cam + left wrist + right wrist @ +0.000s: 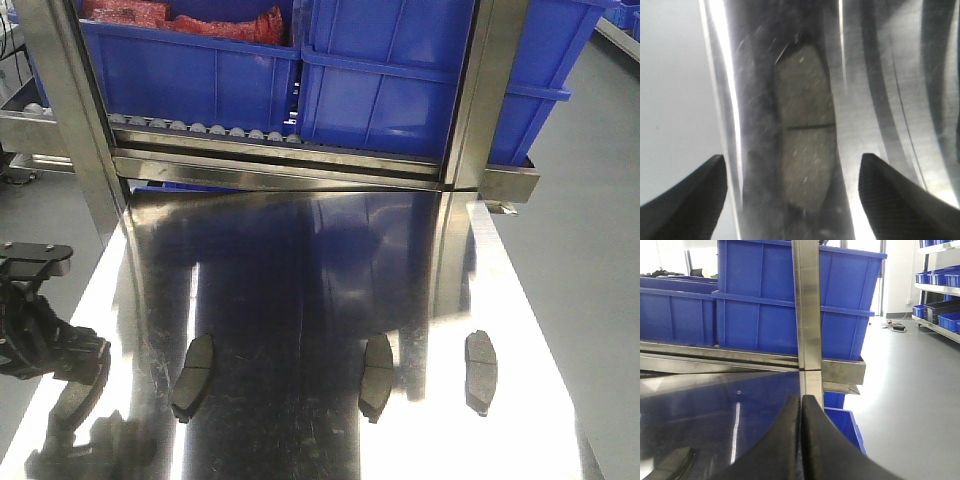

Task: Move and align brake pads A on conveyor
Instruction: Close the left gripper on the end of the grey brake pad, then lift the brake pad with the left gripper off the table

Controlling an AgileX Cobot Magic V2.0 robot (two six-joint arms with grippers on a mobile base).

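Steel, polished like a mirror, forms the bench point(300, 260) that fills most of the front view. It reflects the blue bins point(400, 80), which stand on a roller rack point(200, 130) along its far edge. Upright steel posts point(485, 90) frame that rack, and the far left bin holds some red material point(180, 18).

The black left arm point(40, 330) stands over the bench's near left corner. Its left hand point(791, 159) is released, the two dark fingers point(690, 200) spread wide. In the left wrist view one pad point(805, 130) lies flat on the bench in line with the gap between them. It lies lengthwise with its groove running across, and neither finger touches it. Which pad of the row this is I cannot tell.

The right hand point(801, 405) is clenched, with nothing seen between its fingers. It hangs above the bench, facing a post and the bins.

Four brake pads lie flat on the bench in a loose row across its near half:
- The two left pads are slightly tilted and well apart from the others.
- The third pad point(376, 377) lies near the right pad.
- The right pad point(481, 372) lies close to the bench's right edge.
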